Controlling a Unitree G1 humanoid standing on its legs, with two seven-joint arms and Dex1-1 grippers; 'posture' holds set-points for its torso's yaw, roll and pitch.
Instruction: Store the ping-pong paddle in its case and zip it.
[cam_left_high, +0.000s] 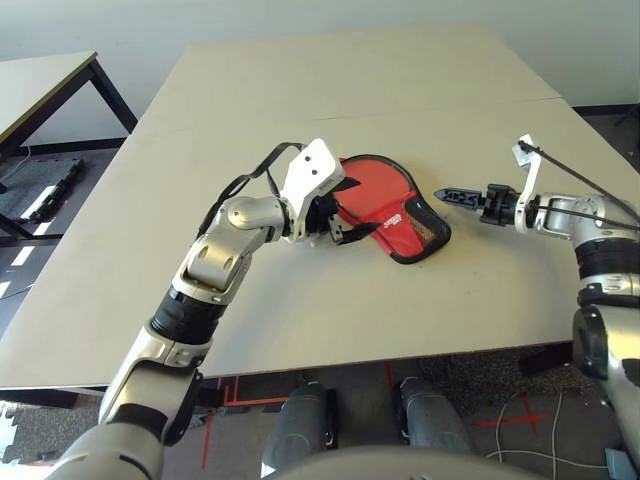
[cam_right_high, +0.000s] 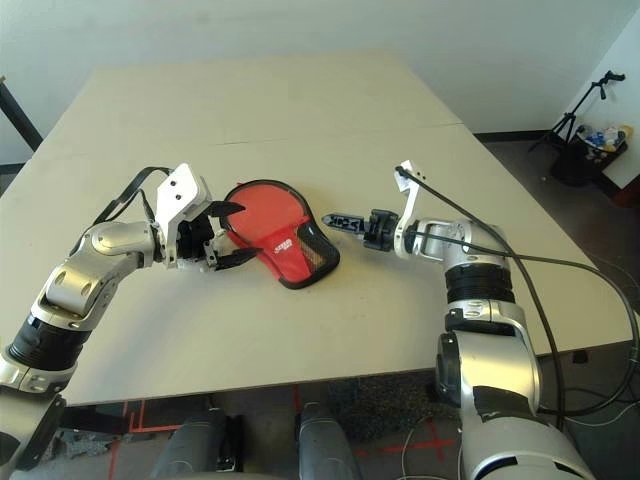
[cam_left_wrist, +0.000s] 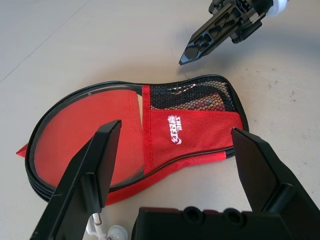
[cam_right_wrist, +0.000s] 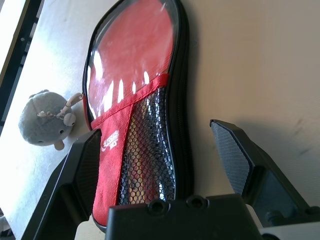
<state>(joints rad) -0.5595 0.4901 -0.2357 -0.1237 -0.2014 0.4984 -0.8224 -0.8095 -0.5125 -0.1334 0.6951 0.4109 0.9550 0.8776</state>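
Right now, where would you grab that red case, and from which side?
Probably the narrow handle end of the case, coming from the robot's right, where the open right gripper already points at it. The case lies flat, and that end is slimmer than the round head.

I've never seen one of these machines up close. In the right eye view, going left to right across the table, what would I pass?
Left pincer → red case → right pincer.

Red case (cam_left_high: 385, 212) with black edging, black mesh, white logo
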